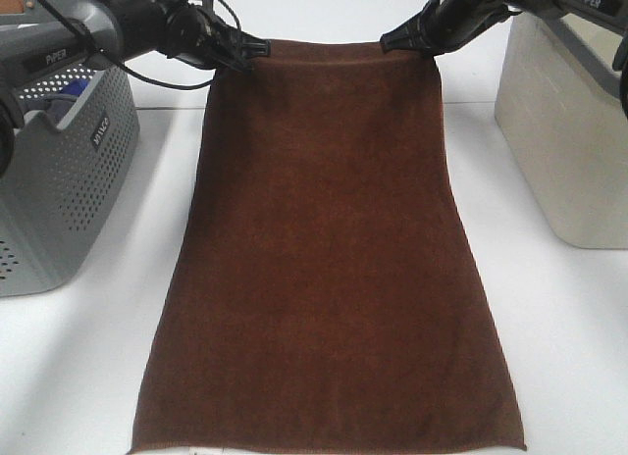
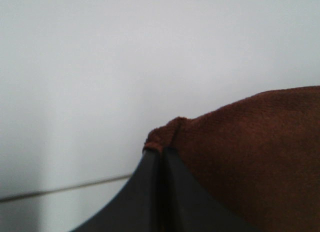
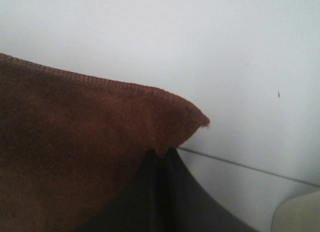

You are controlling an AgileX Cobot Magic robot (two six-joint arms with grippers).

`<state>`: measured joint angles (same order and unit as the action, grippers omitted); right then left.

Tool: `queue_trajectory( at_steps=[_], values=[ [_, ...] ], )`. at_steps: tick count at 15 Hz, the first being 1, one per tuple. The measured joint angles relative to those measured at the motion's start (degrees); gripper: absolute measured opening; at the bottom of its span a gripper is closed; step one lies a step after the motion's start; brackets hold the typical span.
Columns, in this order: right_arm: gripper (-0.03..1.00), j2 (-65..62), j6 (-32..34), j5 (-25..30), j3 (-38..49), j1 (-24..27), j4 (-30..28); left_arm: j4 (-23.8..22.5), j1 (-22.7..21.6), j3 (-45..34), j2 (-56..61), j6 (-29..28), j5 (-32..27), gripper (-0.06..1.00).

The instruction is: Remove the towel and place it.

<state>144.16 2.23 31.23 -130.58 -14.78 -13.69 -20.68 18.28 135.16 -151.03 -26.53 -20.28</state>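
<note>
The dark brown towel (image 1: pixel 329 249) is stretched out between my two grippers. Its far edge is held up and its near edge lies on the white table (image 1: pixel 78 377) at the front. My left gripper (image 1: pixel 257 47) is shut on the towel's far left corner, which shows in the left wrist view (image 2: pixel 165 139). My right gripper (image 1: pixel 391 41) is shut on the far right corner, which shows in the right wrist view (image 3: pixel 185 127). In both wrist views the black jaws are pressed together on the cloth. No white tag shows.
A grey perforated basket (image 1: pixel 59 180) stands at the left with a blue item (image 1: pixel 64 94) inside. A beige bin (image 1: pixel 564 131) stands at the right. White table surface lies on both sides of the towel.
</note>
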Motion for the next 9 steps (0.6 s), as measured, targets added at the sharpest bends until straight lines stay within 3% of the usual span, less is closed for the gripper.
queue_trajectory(
  at_steps=[6,7,9],
  values=[
    [0.02,5.67,0.0,-12.32,-0.06,0.0,-4.3,-2.18,-1.78,0.0,-3.5,-0.34,15.18,0.0],
    [0.09,6.53,0.0,-13.41,-0.06,0.0,-4.64,-2.18,-1.95,0.0,-4.3,-0.34,15.7,0.03],
    [0.33,8.19,0.63,-13.81,-0.06,0.0,-4.81,-2.18,-1.95,0.0,-5.27,-0.34,15.81,0.16]
  ],
)
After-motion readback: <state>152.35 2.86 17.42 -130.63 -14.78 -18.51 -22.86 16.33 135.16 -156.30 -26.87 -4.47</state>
